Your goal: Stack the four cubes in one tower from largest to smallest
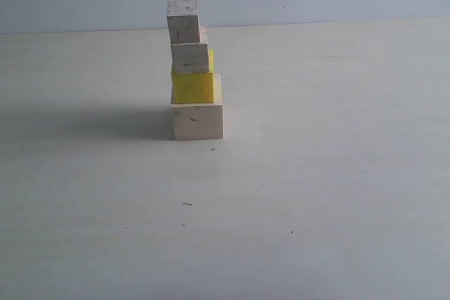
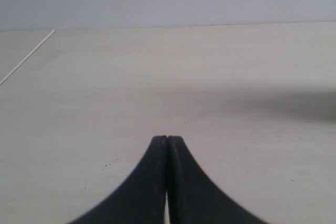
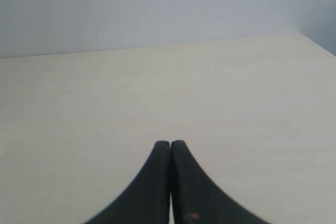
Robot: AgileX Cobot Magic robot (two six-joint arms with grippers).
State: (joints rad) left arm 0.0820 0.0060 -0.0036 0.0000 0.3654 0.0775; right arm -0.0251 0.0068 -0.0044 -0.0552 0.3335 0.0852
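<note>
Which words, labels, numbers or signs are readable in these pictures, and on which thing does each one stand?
Readable text: none in any view.
top cube: a few dark specks, too small to tell whether they are letters.
bottom cube: one small dark mark, too small to read.
table: a tiny cross-like mark near the bottom cube, not clearly a sign.

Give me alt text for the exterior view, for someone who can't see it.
A tower of four cubes stands on a pale table: large pale cube lowest, then yellow cube, grainy pale cube, and small pale cube on top.
</note>
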